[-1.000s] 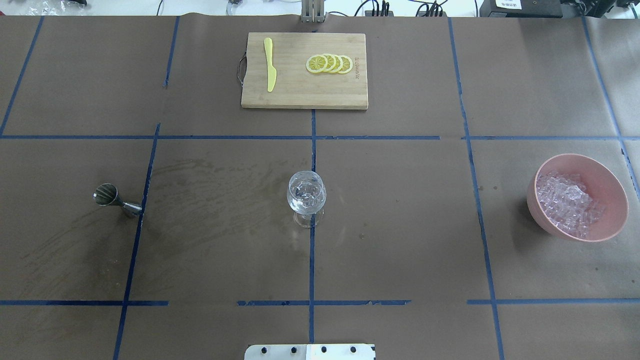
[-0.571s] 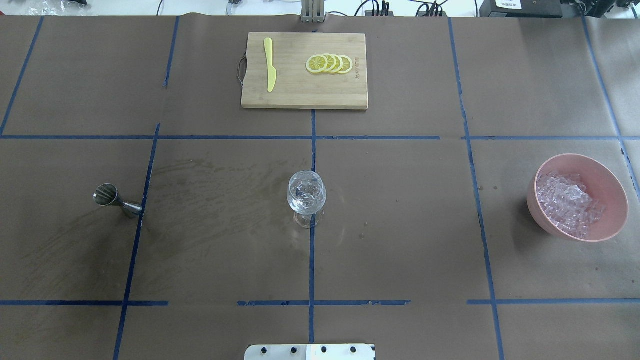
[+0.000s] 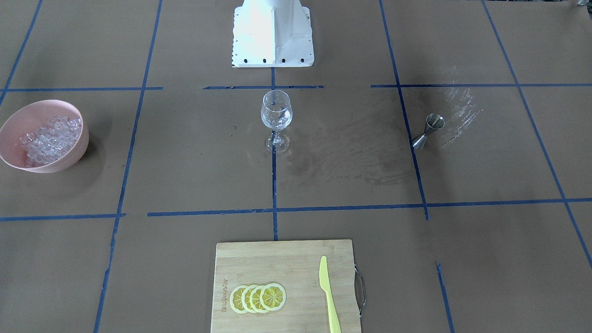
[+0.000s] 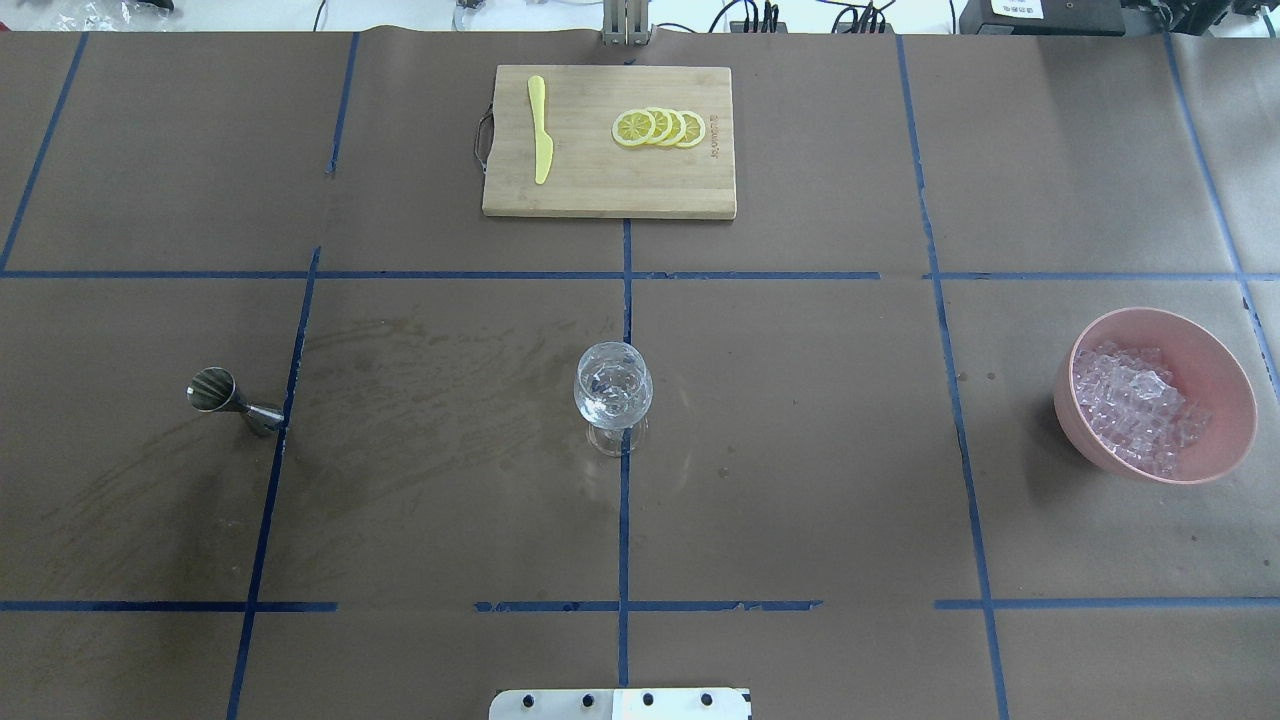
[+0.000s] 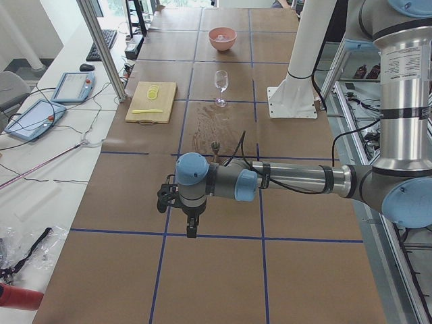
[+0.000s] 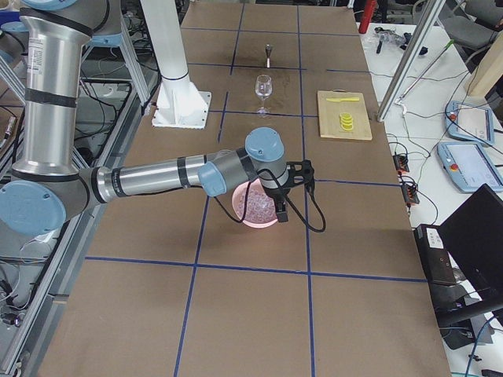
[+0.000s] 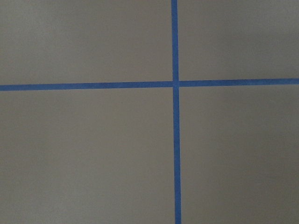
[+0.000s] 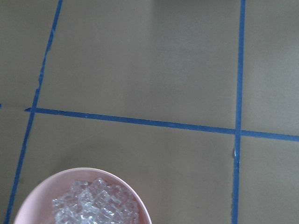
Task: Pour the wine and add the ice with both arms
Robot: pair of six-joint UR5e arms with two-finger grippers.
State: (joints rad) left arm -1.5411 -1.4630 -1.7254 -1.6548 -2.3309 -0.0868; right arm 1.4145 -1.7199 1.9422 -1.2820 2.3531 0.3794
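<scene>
- Ice [image 4: 1135, 405] is heaped in the pink bowl [image 4: 1222, 365]; the wine glass [image 4: 613, 388] stands upright on the surface [image 4: 800, 450].
- Left arm [image 5: 297, 179] and right arm [image 6: 149, 179]: cannot tell how wide the jaws stand.

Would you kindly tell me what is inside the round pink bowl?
A heap of small clear ice cubes lies in the round pink bowl, whose upper inner wall is bare. The bowl's floor beneath the heap is covered and cannot be seen.
</scene>
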